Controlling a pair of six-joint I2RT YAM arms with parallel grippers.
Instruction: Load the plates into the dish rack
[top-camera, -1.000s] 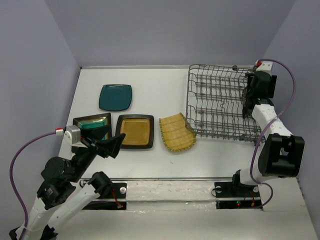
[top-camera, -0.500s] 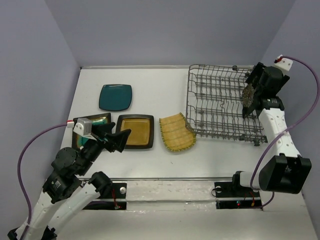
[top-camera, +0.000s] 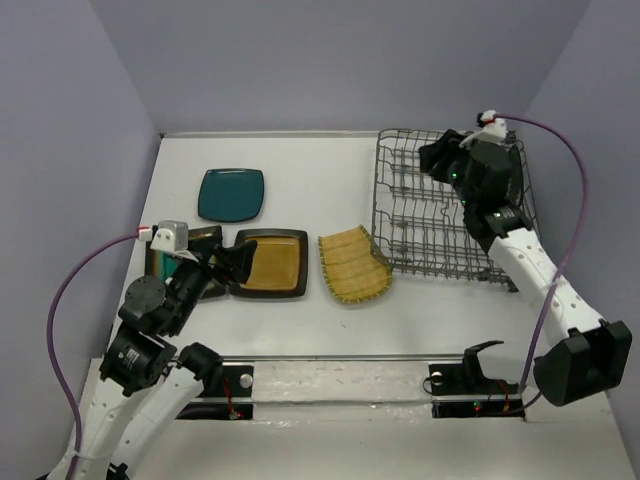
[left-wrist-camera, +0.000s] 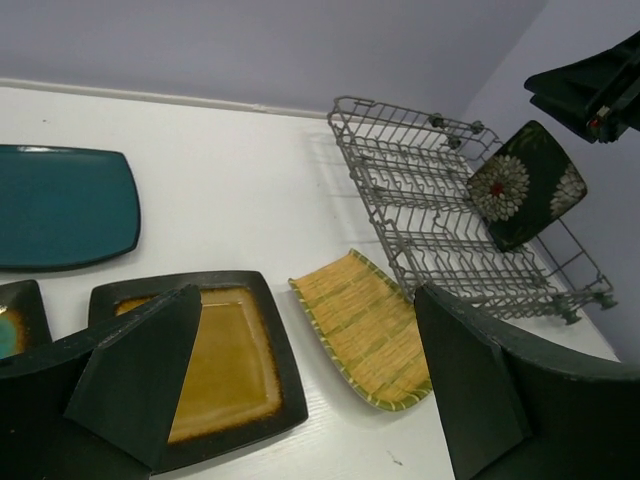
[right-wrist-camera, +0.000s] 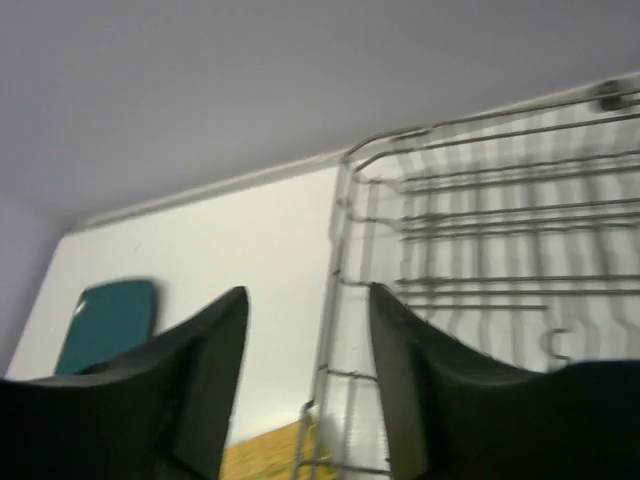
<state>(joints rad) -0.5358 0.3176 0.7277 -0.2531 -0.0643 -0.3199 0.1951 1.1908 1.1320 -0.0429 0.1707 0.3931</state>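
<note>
The dish rack (top-camera: 420, 215) stands at the far right. The black flower plate (left-wrist-camera: 525, 185) stands upright at its right side. My right gripper (top-camera: 437, 158) hovers open and empty over the rack's far part; in its wrist view (right-wrist-camera: 305, 390) the rack wires (right-wrist-camera: 500, 230) lie below. On the table lie the plain teal plate (top-camera: 231, 194), the dark-rimmed teal plate (top-camera: 205, 238), the mustard plate (top-camera: 275, 262) and the yellow ribbed plate (top-camera: 353, 264), which leans on the rack's edge. My left gripper (top-camera: 228, 268) is open and empty above the mustard plate (left-wrist-camera: 225, 350).
Purple walls close in the table (top-camera: 300, 160) at the back and both sides. The right arm (left-wrist-camera: 590, 85) hangs above the rack's far right corner. The arm bases sit on a rail (top-camera: 340, 380) at the near edge.
My right gripper has let go of the flower plate, left it standing in the rack, and swung left over the rack. My left gripper has moved forward over the mustard plate.
</note>
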